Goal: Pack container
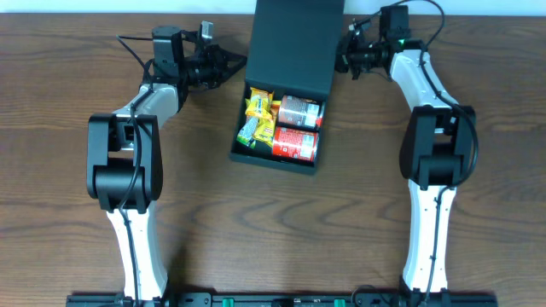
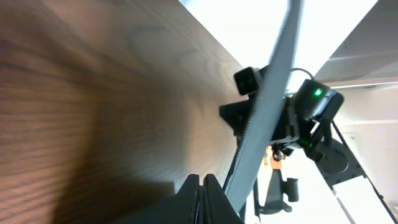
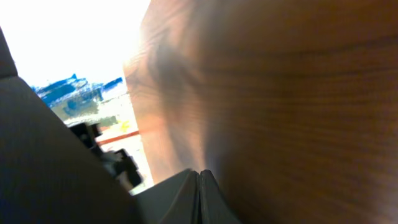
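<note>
The container (image 1: 275, 160) sits at the upper middle of the overhead frame on the tabletop (image 1: 68, 222). Its flap lid (image 1: 294, 47) is open beyond the back edge, while red cans (image 1: 299, 128) and yellow packets (image 1: 258, 119) show in the open box. The left pincer (image 1: 229, 64) and right pincer (image 1: 344, 58) are both clenched on nothing, just beside the lid's left and right edges. Closing looks like the step in hand: both should press the flap evenly, so it swings down square without dragging the box.

Print on the red cans (image 1: 297, 143) and yellow packets (image 1: 258, 107) in the container (image 1: 294, 43) is showing only as blur; nothing is reading clearly.
</note>
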Robot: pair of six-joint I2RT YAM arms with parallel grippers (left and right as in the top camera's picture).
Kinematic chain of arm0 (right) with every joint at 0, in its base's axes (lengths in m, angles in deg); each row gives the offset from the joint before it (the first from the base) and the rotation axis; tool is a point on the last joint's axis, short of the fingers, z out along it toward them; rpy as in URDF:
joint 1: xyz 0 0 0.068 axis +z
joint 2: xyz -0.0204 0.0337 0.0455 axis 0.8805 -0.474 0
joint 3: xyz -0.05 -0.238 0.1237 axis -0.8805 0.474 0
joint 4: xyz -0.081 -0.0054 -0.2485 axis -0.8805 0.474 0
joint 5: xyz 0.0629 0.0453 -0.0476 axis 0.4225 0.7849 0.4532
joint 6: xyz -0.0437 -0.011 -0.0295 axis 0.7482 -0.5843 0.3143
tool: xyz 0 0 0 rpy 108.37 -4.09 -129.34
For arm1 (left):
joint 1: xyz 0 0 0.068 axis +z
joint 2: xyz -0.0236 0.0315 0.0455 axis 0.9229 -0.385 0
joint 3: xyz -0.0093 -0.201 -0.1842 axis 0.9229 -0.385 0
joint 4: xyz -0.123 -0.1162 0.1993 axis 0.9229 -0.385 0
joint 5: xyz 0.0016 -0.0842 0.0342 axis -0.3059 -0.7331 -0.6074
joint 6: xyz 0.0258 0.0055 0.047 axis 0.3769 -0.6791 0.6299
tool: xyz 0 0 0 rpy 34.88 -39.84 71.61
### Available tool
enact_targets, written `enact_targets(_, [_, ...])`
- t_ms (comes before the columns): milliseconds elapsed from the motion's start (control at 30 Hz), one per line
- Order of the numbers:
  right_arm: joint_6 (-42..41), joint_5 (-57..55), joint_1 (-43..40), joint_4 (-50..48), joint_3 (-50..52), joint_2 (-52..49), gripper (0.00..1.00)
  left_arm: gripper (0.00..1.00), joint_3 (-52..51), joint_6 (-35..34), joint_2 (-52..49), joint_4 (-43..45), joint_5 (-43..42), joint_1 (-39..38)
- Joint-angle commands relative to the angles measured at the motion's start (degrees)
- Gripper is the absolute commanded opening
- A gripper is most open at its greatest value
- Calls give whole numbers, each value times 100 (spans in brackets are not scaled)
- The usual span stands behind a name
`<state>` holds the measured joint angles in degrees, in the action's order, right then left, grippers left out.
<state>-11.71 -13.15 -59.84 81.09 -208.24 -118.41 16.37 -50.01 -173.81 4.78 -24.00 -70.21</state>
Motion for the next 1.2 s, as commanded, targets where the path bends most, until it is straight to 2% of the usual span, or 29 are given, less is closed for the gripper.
enact_targets(0, [103, 232, -4, 22, -140, 466, 2, 6, 114, -28, -44, -28, -479, -55])
enact_targets(367, [496, 273, -192, 514, -140, 544, 2, 6, 114, 177, -44, -243, -562, -48])
enact_targets(600, [496, 278, -197, 505, -166, 546, 1, 6, 114, 173, -39, -212, -573, 11])
enact_targets(1000, [382, 566, -181, 514, -533, 546, 2, 6, 116, -413, -9, 662, -737, 131])
enact_targets(1167, [444, 614, -48, 546, -546, 546, 2, 6, 116, -452, -9, 745, -756, 129])
